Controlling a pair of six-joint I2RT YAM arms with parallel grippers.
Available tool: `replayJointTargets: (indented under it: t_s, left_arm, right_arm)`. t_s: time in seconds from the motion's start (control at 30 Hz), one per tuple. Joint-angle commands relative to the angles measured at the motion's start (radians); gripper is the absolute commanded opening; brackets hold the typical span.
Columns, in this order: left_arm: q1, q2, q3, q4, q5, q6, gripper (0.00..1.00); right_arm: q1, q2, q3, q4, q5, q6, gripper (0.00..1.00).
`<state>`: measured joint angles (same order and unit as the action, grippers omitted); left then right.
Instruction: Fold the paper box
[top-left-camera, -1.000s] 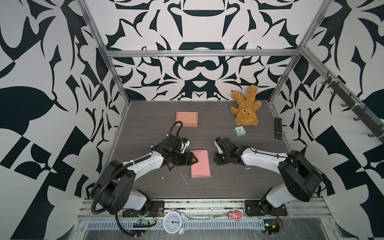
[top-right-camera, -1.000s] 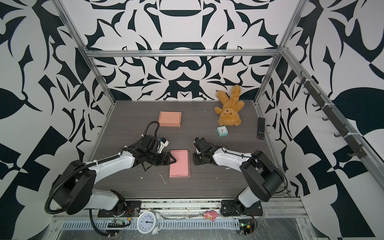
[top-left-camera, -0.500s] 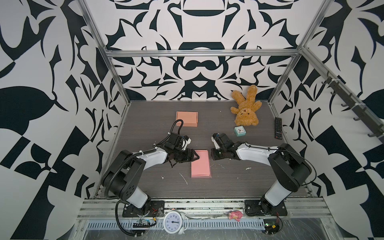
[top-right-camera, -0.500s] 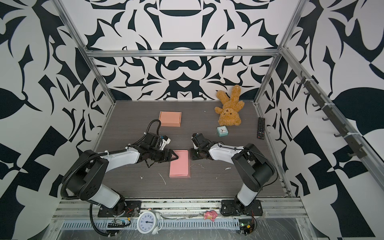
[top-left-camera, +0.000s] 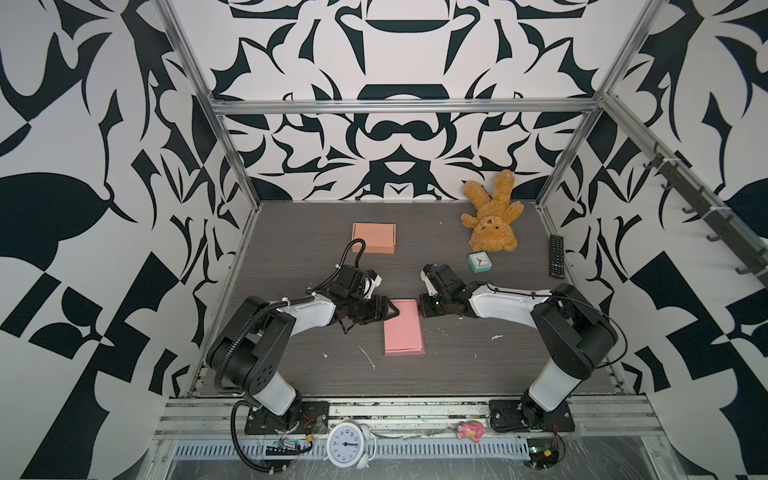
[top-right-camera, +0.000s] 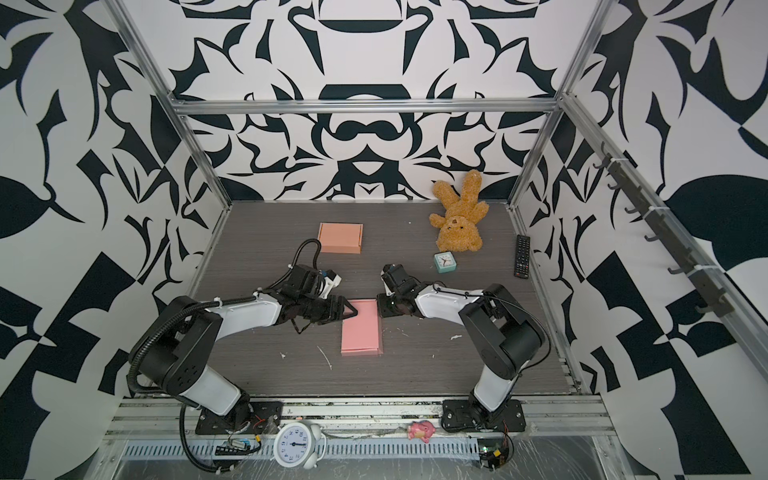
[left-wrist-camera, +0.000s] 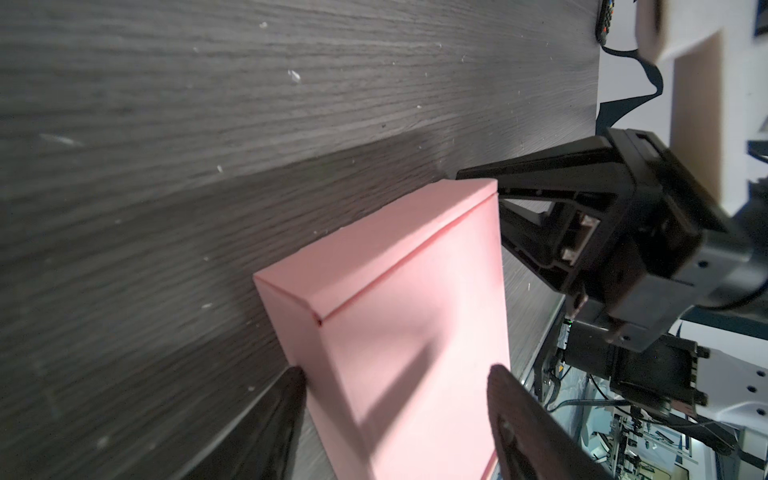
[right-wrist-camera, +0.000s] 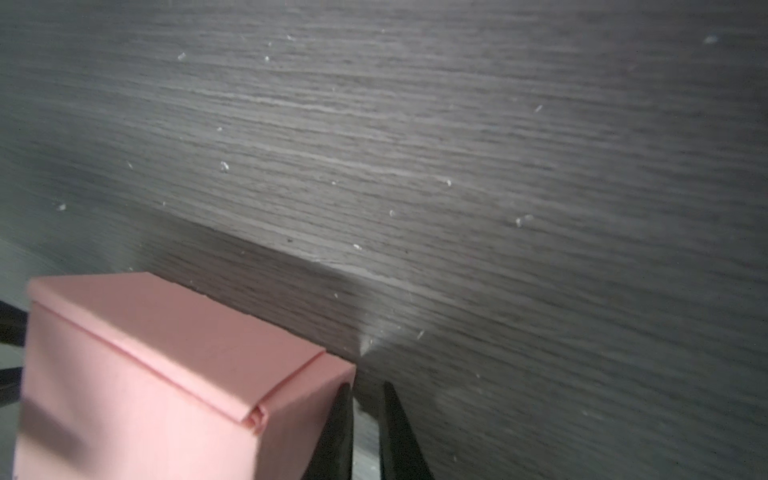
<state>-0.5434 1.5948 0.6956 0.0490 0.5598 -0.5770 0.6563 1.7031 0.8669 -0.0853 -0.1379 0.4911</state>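
Left claw (top-left-camera: 392, 311): jaws wide, set astride the far left corner of the pink paper box (top-left-camera: 403, 328). In the left wrist view one finger (left-wrist-camera: 286, 415) touches a wall of it low down, and the other hangs over the top face, throwing a shadow there.
Orange cardboard box (top-left-camera: 373, 237): closed and flat, at the back of the dark grey wood-grain tabletop (top-left-camera: 291, 249), apart from both arms.
Pink box: folded shut and lying flat mid-table between the two claws, long side running front to back. A lid seam shows in both wrist views.
Right claw (top-left-camera: 420, 308): jaws drawn almost together, with only a thin gap and nothing in it. Tips sit at the pink box's far right corner, with one finger (right-wrist-camera: 338, 432) against its side wall.
Mint-green square alarm clock (top-left-camera: 479, 262): lying face up, beyond the right arm.
Brown plush teddy bear (top-left-camera: 492, 226): face up, just behind the clock, with one limb against the back wall.
Black remote control (top-left-camera: 557, 255): lying along the right edge.
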Motion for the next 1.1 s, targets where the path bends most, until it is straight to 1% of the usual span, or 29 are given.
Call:
replayJointTargets:
  t_s: [0.0,0.17,0.3,0.37,0.73,0.8,0.9,1.07]
  left_arm:
    - [0.0,0.017,0.028,0.046,0.037,-0.004,0.72]
    - [0.0,0.021,0.037,0.048,0.041,-0.006,0.71]
    - [0.0,0.031,0.043,0.049,0.044,-0.006,0.71]
    - [0.0,0.037,0.044,0.051,0.045,-0.006,0.71]
    - [0.011,0.015,0.02,0.041,0.042,-0.001,0.71]
    - [0.015,0.0,0.011,0.039,0.04,0.002,0.72]
    - [0.02,-0.016,-0.004,0.021,0.032,0.009,0.74]
    - [0.018,-0.038,-0.023,-0.013,0.045,0.023,0.8]
  right_arm:
    - [0.02,-0.001,0.046,0.035,-0.045,0.017,0.15]
    - [0.034,0.009,0.062,0.035,-0.049,0.022,0.16]
    - [0.052,0.02,0.083,0.006,-0.017,0.009,0.16]
    - [0.055,0.024,0.086,0.008,-0.02,0.01,0.16]
    - [0.053,-0.007,0.061,-0.008,0.013,0.0,0.2]
    - [0.051,-0.02,0.047,-0.018,0.032,-0.004,0.21]
    - [0.052,-0.057,0.032,-0.069,0.095,-0.026,0.23]
    - [0.053,-0.143,-0.014,-0.125,0.151,-0.038,0.25]
